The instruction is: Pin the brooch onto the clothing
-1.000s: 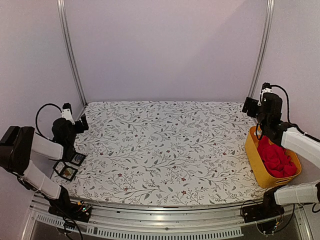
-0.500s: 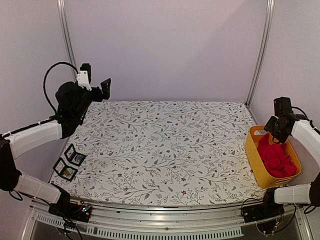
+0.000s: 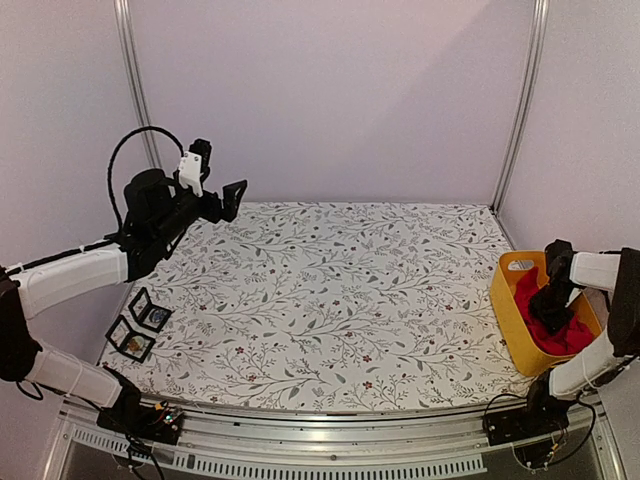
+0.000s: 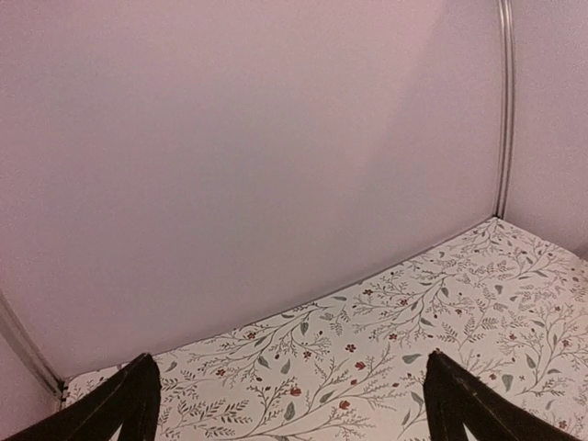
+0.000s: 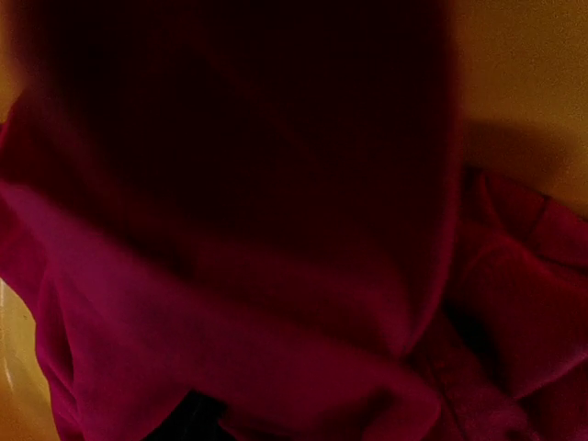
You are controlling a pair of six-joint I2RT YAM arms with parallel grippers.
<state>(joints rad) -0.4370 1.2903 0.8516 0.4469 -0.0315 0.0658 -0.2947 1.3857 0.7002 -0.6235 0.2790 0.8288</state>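
Left hand (image 4: 287,404): raised at upper left of the top view, fingers spread wide, nothing between them. Its wrist cam looks at the back wall and far worktop.

Lower left: two small black cases (image 3: 140,324) lie on the tablecloth (image 3: 330,290) (contents too small to read, so I can't point to the brooch).

Far right: red T-shirt (image 3: 572,338) bunched inside the yellow basket (image 3: 509,318) at the right edge of the worktop. Right hand (image 3: 551,312) is down in the basket, buried in cloth. Its wrist view is all dark red folds plus a bit of yellow wall, so I can't tell if the fingers are apart or pinching fabric.

Risks, my read:
- Left arm hangs high near the cases; a careless descent could knock them off the left edge.
- Shirt is wadded. A pinch may catch one thin fold and slip, or grab several layers and come out as a lump that won't lie flat for pinning.
- Basket looks light. Cloth snagging on its rim during a lift could tip or drag it.
- Right wrist cam is blind this deep, so no check on the grip.

Surface: floral white-grey cloth, flat, no wrinkles visible.

Room: pale lilac walls, aluminium uprights in the back corners, metal rail along the bottom of the frame.
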